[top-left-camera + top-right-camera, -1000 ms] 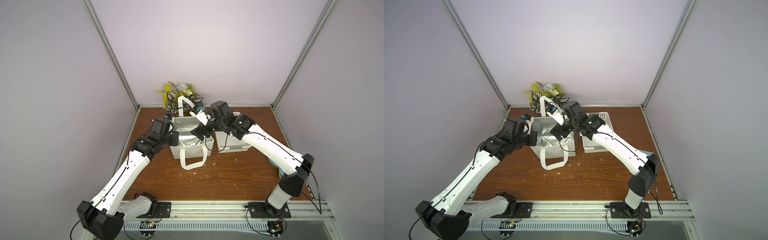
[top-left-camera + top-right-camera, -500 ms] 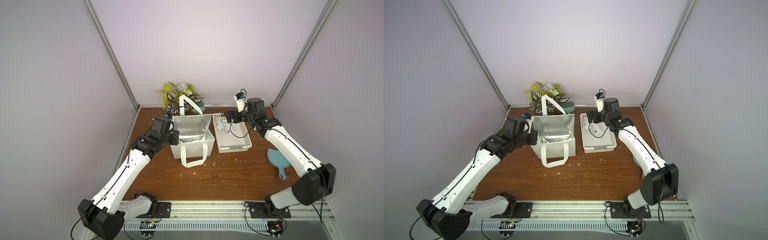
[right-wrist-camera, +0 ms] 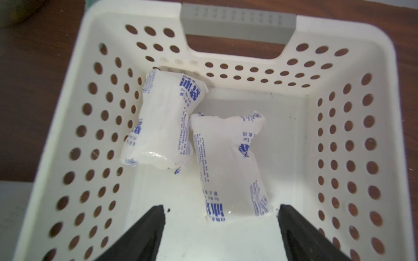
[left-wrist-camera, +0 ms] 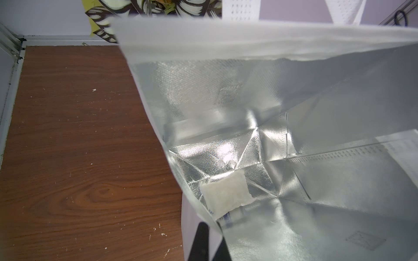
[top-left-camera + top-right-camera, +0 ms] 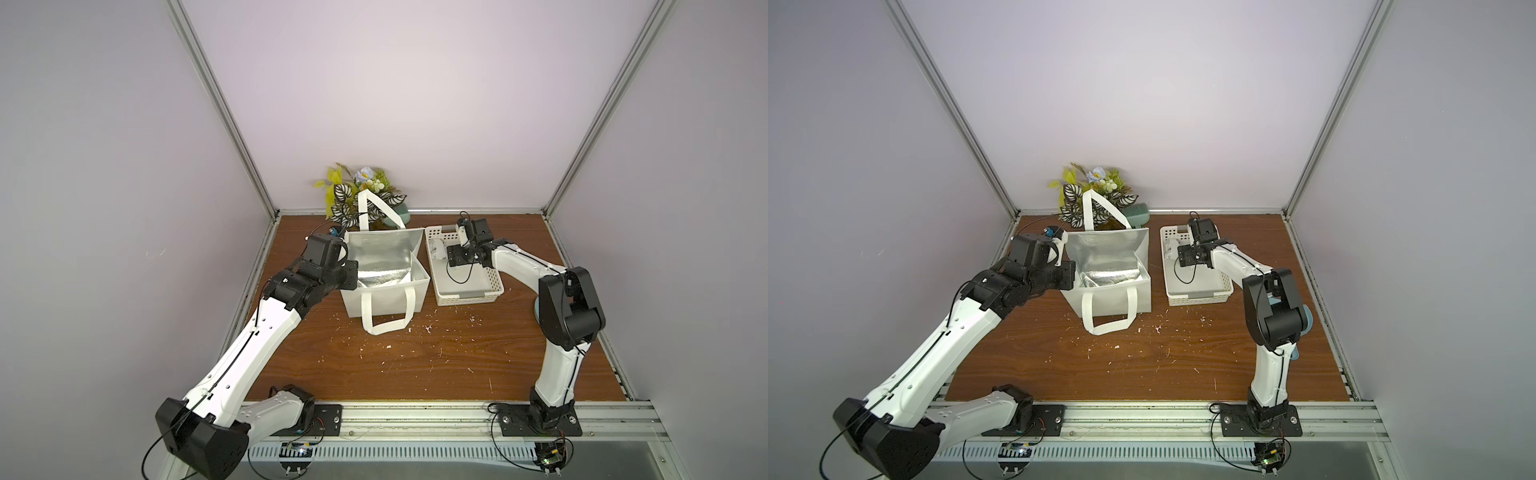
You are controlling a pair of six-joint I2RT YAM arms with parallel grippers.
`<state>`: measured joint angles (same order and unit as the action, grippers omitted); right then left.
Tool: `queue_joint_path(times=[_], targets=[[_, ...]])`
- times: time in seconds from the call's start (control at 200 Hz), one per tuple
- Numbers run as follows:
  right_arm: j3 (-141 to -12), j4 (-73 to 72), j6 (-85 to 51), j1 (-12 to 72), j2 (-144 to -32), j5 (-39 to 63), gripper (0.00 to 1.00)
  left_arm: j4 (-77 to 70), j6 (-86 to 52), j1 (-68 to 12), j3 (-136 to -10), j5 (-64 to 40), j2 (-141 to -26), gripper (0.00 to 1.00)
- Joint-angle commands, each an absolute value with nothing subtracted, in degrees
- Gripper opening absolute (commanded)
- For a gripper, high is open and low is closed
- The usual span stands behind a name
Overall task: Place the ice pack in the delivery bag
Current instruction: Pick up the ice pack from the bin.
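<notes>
— What is the left gripper [image 4: 212,230] doing?

— It is pinching the side wall of the delivery bag [image 5: 386,301] at the rim, with its fingers closed tight on the fabric. The bag is standing open on the wooden table [image 5: 415,365].

— And where is the ice pack lying?

— One ice pack [image 4: 226,195] is lying flat on the foil floor inside the bag, near the pinched wall. Two more are lying in the white perforated basket [image 3: 135,11], just beside the bag.

— Is the right gripper [image 3: 220,217] holding one?

— No. It is hovering inside the basket with its fingers spread wide, gripping nothing. The nearer pack [image 3: 230,167] is lying in front of the gap between them, touching the farther pack [image 3: 162,122], which is resting against the perforated wall.
</notes>
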<state>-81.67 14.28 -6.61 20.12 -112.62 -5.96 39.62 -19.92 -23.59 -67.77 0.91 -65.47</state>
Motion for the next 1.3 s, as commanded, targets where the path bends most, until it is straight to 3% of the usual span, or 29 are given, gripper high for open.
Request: queue_joint_path(times=[0.0,0.665,0.706,0.856,0.931,1.296], targets=[[-87.0,14.1,-5.7,20.0,-115.1,-8.0,0.83,39.1,-20.5,-22.9,-70.0,1.0,-66.1,0.01],[-94.9,17.3,-3.7,19.3,-127.7,-8.7,0.80,39.2,-20.5,-22.9,-69.9,1.7,-66.3,0.00],[-94.8,17.1,-3.7,19.3,-127.7,-8.5,0.74,39.2,-20.6,-22.9,-69.9,1.6,-66.3,0.01],[-94.2,16.8,-3.8,19.2,-126.3,-6.7,0.32,39.2,-20.6,-22.9,-69.7,1.5,-65.9,0.00],[-92.3,16.1,-4.6,19.2,-123.8,-6.8,0.20,39.2,-20.7,-22.9,-69.7,1.3,-65.7,0.01],[-81.8,14.3,-5.4,19.5,-102.3,-4.4,0.14,39.2,-20.6,-22.9,-68.9,0.1,-64.5,0.01]])
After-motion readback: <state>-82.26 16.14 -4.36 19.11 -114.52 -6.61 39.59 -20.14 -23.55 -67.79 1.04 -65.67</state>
